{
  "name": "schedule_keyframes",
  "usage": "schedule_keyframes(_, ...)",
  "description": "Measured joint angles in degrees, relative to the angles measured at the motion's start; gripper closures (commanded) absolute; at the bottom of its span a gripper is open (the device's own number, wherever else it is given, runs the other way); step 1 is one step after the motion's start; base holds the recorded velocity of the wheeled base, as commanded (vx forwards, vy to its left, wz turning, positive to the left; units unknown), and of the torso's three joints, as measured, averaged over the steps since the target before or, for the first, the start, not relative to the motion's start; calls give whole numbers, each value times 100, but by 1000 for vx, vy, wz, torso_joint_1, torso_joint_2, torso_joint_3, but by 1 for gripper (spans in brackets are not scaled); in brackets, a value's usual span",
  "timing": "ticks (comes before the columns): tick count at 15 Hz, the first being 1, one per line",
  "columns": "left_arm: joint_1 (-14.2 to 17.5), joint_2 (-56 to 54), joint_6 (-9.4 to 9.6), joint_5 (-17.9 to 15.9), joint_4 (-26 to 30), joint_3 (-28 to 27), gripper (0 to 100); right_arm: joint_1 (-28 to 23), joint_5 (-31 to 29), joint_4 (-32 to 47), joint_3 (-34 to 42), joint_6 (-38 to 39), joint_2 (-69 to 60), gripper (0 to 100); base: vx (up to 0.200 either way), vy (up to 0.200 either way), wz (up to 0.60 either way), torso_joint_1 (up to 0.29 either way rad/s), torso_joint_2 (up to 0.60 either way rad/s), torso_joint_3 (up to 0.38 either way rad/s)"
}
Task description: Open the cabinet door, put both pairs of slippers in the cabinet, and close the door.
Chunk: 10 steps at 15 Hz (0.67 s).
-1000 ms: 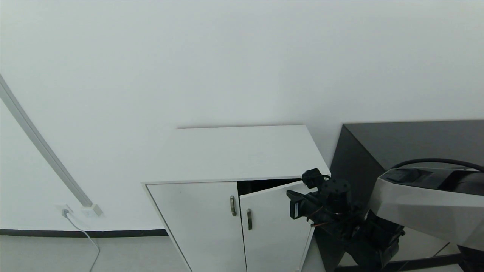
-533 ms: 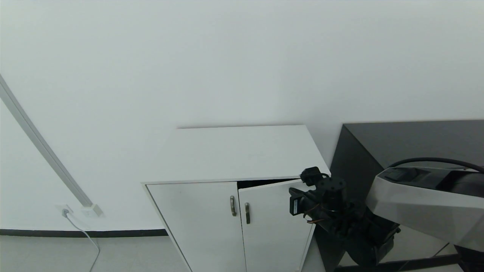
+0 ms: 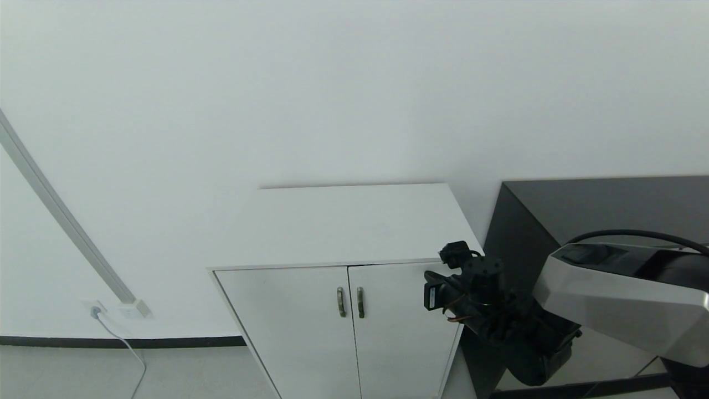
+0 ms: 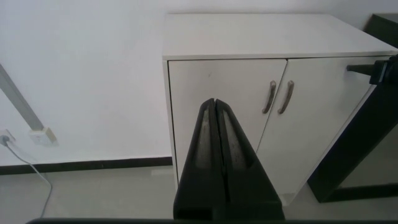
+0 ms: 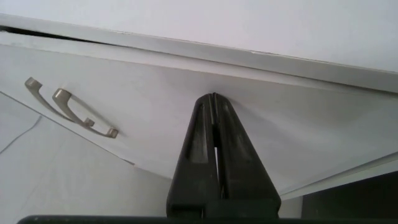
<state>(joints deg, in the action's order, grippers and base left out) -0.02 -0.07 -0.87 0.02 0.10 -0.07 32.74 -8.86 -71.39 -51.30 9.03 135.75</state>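
A pale grey floor [image 3: 183,371] runs along the bottom of the head view. A white two-door cabinet [image 3: 354,227] stands on it at lower centre, back to the wall. A black furniture unit [image 3: 598,205] stands just beside the cabinet at right. At lower left, a grey cable [image 3: 127,343] trails from a wall socket [image 3: 95,309] onto the floor.

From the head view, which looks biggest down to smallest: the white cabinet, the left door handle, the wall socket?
1. Cabinet, largest by far.
2. Left handle and socket look about alike; the socket sits farther back, so I won't rank them.
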Motion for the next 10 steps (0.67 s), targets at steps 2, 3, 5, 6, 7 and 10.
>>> schedule_keyframes(2, 0, 0, 0, 2, 0, 0, 100, -6, -5, 30, -46, 0, 20, 100, 0, 0, 0, 0, 0, 0)
schedule_keyframes(3, 0, 0, 0, 0, 0, 0, 100, -15, -6, 30, -62, 0, 29, 100, 0, 0, 0, 0, 0, 0)
schedule_keyframes(5, 0, 0, 0, 0, 0, 0, 100, -26, -6, 48, -73, 0, 40, 100, 0, 0, 0, 0, 0, 0)
schedule_keyframes(6, 2, 0, 0, 0, 0, 0, 100, -28, -6, 56, -77, 0, 41, 100, 0, 0, 0, 0, 0, 0)
schedule_keyframes(7, 2, 0, 0, -2, 0, 0, 100, -39, -5, 61, -84, 2, 44, 100, 0, 0, 0, 0, 0, 0)
schedule_keyframes(10, 2, 0, 0, -2, 0, 0, 100, -55, -5, 61, -104, 0, 52, 100, 0, 0, 0, 0, 0, 0)
